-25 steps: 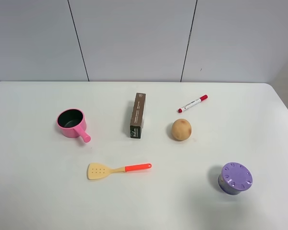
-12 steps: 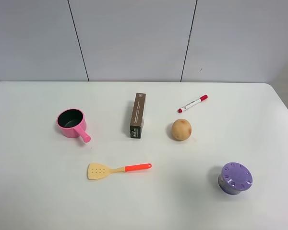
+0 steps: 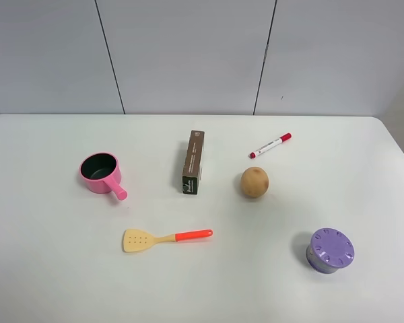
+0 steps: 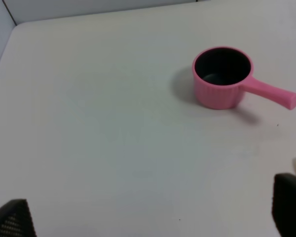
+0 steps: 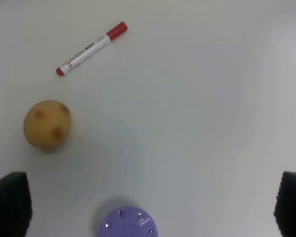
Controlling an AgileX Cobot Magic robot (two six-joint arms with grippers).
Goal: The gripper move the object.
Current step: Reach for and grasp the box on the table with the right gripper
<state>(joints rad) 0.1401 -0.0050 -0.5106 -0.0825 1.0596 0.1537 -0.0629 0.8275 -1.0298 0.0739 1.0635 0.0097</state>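
White table [image 3: 47, 269] before grey wall panels [image 3: 188, 54]. Spread wide and empty: left pincer [image 4: 148, 212] and right pincer [image 5: 149, 200]. Dark brown carton [image 3: 193, 162] flat, untouched, well apart from both, between pink pot [image 3: 99, 171] ahead of the left and potato [image 3: 254, 182] ahead of the right. Apparently begun: approach; grasp and move both outstanding.

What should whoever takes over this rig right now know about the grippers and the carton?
Left gripper: open, empty, hovering near the pot.
Right gripper: open, empty, moving high above the table.
Carton: lying flat mid-table between pot and potato, not gripped.
Done: nothing visible.
Left: reach, grip and move the carton.
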